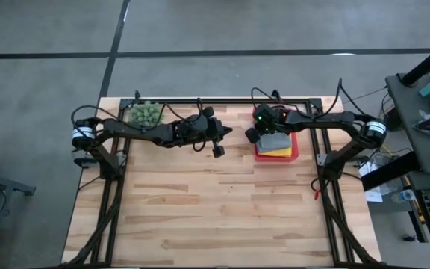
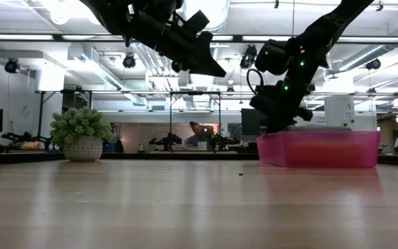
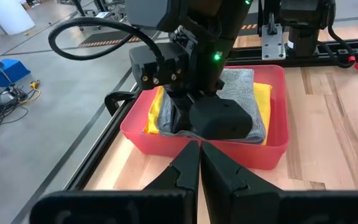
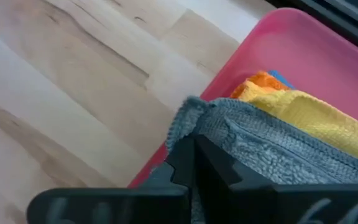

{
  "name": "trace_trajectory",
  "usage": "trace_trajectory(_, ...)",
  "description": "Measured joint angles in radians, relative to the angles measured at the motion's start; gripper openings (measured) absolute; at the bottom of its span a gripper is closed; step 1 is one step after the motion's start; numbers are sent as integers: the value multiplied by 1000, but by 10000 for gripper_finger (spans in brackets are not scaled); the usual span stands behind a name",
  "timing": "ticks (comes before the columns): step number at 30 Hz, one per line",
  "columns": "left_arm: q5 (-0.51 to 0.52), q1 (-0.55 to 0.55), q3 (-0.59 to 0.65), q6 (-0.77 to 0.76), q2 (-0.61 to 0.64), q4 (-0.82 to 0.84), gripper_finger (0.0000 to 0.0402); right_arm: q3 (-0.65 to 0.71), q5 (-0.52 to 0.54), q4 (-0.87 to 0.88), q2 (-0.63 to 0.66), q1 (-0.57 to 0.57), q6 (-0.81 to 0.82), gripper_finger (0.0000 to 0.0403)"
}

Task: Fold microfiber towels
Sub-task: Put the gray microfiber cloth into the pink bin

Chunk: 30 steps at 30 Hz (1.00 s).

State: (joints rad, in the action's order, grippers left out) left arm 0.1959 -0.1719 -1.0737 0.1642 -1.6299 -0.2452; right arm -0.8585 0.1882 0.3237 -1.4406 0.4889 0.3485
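Note:
A pink tray (image 1: 295, 146) at the table's far right holds a stack of folded towels. The grey towel (image 1: 276, 140) lies on top, over the yellow one (image 4: 319, 109). An orange edge (image 4: 263, 81) and a blue edge (image 4: 283, 78) show beneath them. No lime green towel shows. My right gripper (image 3: 191, 121) reaches down onto the stack's left side and is shut on the grey towel (image 4: 272, 149). My left gripper (image 1: 228, 132) is shut and empty. It hovers high above the table's middle (image 2: 220, 70) and points at the tray. My right gripper holds the grey towel at its edge on the tray's left side (image 4: 194, 121), pinched between the two fingers, which slant down from above. The towel's corner stands up a little beside the fingers. The rest of it lies flat on the yellow towel (image 3: 263, 99).
A spiky green plant in a pot (image 1: 145, 113) stands at the table's far left, behind my left arm. Bare wooden table (image 1: 215, 202) stretches from the middle to the near edge. A person (image 2: 197, 133) shows far off in the room.

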Motion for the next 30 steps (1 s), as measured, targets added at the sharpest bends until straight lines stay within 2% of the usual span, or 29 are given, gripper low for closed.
trace_trajectory(4, 0, 0, 0, 0, 0, 0, 0, 0, 48, 0, 7, 0, 12, 9)
trace_trajectory(14, 0, 5, 0, 0, 21, 5, 0, -17, 47, 11, 76, -2, 7, 9)
trace_trajectory(21, 1, 35, 13, 0, 106, 100, 0, 3, 47, 19, 211, -49, -23, 9)
trace_trajectory(26, 2, 62, 73, -5, 196, 93, 0, 17, 45, 4, 288, -76, -22, 9)
trace_trajectory(30, 24, 75, 115, -28, 248, 50, 0, 19, 49, 8, 290, -72, -19, 9)
